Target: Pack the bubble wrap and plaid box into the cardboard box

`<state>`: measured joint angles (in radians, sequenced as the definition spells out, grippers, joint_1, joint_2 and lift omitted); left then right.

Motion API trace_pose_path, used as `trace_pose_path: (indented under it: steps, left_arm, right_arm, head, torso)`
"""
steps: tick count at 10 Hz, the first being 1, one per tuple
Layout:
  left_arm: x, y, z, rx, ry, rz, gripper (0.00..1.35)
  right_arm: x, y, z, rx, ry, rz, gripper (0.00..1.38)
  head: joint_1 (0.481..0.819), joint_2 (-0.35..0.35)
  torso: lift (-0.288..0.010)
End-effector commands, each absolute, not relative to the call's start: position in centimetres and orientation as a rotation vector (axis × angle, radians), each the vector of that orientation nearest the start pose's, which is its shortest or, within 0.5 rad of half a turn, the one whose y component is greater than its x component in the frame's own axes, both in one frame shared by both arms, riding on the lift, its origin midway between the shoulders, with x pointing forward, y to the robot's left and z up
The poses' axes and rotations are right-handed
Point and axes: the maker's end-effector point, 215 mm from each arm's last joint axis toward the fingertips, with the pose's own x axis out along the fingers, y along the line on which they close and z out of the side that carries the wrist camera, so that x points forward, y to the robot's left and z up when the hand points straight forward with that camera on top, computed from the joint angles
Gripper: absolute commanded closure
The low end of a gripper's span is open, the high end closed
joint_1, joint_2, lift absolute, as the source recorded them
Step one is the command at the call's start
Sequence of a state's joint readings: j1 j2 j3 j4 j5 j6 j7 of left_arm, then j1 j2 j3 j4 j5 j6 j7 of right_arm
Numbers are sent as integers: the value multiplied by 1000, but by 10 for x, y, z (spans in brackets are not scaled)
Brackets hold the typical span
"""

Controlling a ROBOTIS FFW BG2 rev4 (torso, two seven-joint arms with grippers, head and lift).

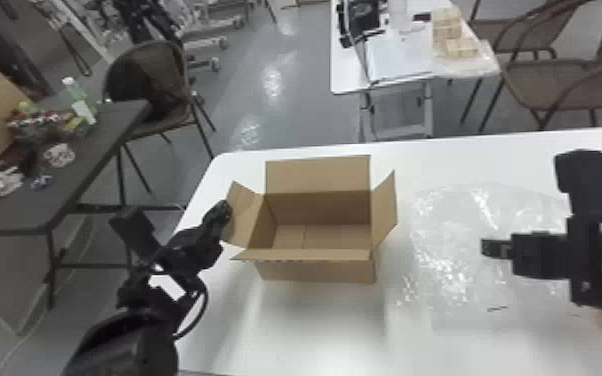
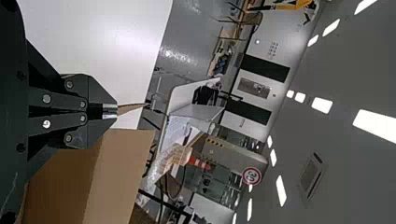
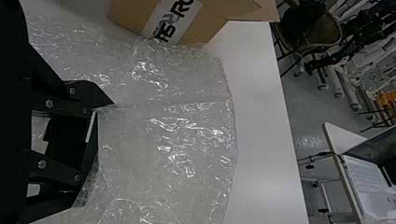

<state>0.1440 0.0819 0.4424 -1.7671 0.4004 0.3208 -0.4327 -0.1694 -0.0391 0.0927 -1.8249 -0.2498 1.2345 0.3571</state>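
White table [image 1: 315, 330], chairs [image 1: 555, 85] beyond; left gripper [image 1: 223, 212] clamped on cardboard box flap [image 1: 248, 215], right gripper [image 1: 489, 248], fingers apart

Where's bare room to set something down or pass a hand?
Bare: white table in front of the cardboard box; strip between bubble wrap and the table's far edge; inside the box. Crowded: left flap, pinched by the left tool; the wrap, under the right tool.

A white table [image 1: 295, 332] carries the open cardboard box [image 1: 317, 271] and bubble wrap [image 1: 447, 250].
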Motion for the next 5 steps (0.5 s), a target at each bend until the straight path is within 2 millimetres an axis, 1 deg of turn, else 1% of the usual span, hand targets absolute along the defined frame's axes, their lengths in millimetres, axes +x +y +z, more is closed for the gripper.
trace_pose_path:
  steps: [1, 2, 3, 4, 5]
  left_arm:
    - [521, 388, -350, -330, 86, -68, 1211]
    - [520, 388, -352, -335, 86, -64, 1211]
    - [520, 387, -352, -338, 84, -62, 1211]
    - [520, 387, -353, -339, 86, -64, 1211]
    - [521, 386, -352, -338, 82, -64, 1211]
  right_arm:
    - [521, -59, -397, 244, 725, 592, 1219]
    - [529, -64, -370, 219, 661, 575, 1219]
    - [539, -66, -335, 212, 567, 572, 1219]
    - [544, -69, -306, 212, 500, 572, 1219]
    - [547, -68, -277, 208, 434, 582, 1219]
  head:
    - [695, 330]
    - [695, 335]
    - [695, 333]
    - [695, 327]
    - [695, 324]
  torso:
    - [-119]
    - [-119]
    - [-119]
    - [-119]
    - [-119]
